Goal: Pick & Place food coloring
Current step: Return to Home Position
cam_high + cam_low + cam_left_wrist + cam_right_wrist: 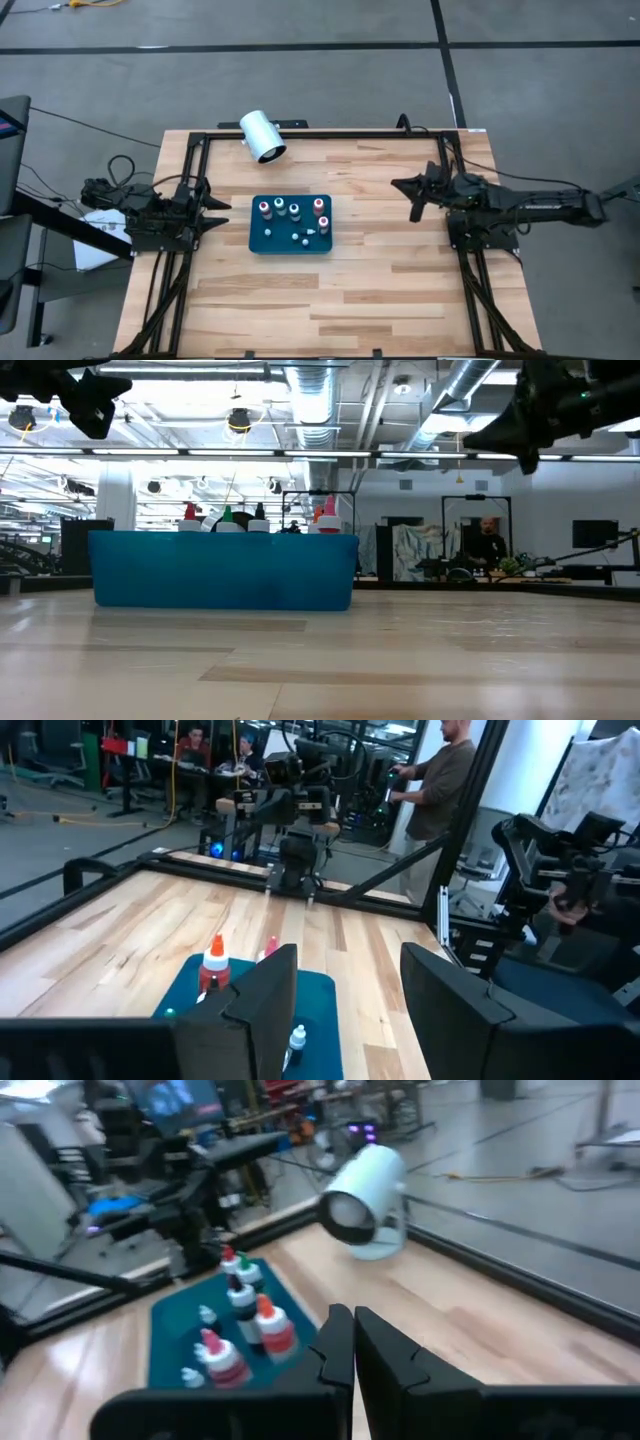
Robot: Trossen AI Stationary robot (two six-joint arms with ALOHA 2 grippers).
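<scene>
Evidently the placing is done and the step in hand is the return to rest. The food coloring stands inside the teal tray at mid-table: several bottles upright with red, pink, green and dark tops, and a few tiny whitish pieces among them. In the high view those pieces are too small to say whether they are caps or bottles lying down. No bottle shows on the bare wood around the tray.

The left gripper sits at the table's left side, well apart from the tray and pointing toward it. Its fingers are partly open and hold nothing. The right gripper is at the right side, also well clear and raised off the wood. Its fingers are pressed nearly together with nothing between them. The white cylinder lies on its side near the far edge, apart from the tray.

The next move probably calls for little: each arm folds to its resting pose without swinging over the tray, and the bottles are left alone.
</scene>
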